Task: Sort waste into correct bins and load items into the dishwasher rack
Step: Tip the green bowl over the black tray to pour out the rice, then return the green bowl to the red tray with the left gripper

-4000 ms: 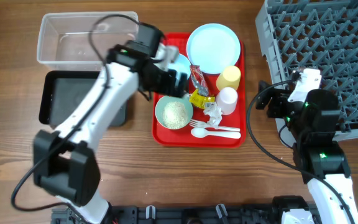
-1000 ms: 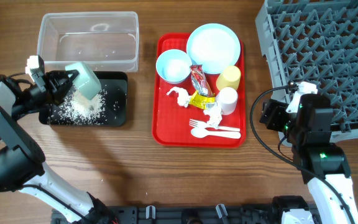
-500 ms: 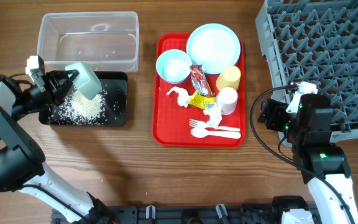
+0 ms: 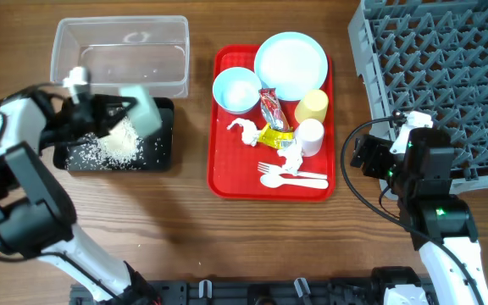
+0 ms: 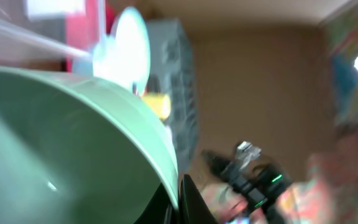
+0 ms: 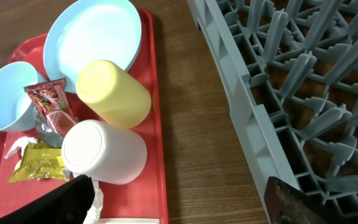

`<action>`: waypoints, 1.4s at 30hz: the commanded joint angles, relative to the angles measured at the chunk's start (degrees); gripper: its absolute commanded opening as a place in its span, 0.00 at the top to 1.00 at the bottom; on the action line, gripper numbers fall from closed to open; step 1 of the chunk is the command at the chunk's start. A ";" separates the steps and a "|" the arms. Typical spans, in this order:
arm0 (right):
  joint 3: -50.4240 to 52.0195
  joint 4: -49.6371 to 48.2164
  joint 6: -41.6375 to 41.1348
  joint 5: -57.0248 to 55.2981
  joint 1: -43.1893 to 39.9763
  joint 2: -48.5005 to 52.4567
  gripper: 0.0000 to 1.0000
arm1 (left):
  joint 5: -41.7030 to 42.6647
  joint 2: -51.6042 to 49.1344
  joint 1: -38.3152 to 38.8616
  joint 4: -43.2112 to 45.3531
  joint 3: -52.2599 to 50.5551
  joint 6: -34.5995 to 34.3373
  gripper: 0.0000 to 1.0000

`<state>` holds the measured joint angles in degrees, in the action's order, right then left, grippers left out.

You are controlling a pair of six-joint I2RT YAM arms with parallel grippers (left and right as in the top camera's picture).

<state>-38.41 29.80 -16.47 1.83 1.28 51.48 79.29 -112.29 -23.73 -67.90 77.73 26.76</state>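
Wood-grain table (image 4: 185, 229) carries everything: the bins at the left, the red tray (image 4: 227, 182) in the middle, the grey dishwasher rack (image 4: 447, 68) at the far right. The left gripper (image 4: 107, 113) is clenched on the rim of a pale green bowl (image 4: 142, 114), tipped over the black tray (image 4: 164, 159), where a heap of rice grains (image 4: 119, 144) lies. The wrist view shows no grains inside the bowl, so the step in hand looks like the end of the tip-out. Next, I judge, this bowl must cross back to the red tray and be set down there.

The right gripper (image 4: 368, 157) hangs released and empty between red tray and rack. On the red tray wait the wrappers (image 4: 269, 119), tissue (image 4: 244, 131), second bowl (image 4: 236, 89), plate (image 4: 291, 64), yellow cup (image 4: 312, 106), white cup (image 4: 310, 135), and fork and spoon (image 4: 291, 178). The clear tub (image 4: 121, 51) sits just beyond the black tray.
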 commanded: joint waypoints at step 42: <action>-1.49 -1.29 -3.65 0.83 -0.24 3.52 0.07 | -75.28 2.51 64.35 4.68 16.39 -22.34 0.17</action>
<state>-38.41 29.17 -18.11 1.91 1.28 54.11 2.70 -111.37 40.40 -64.31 85.91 2.74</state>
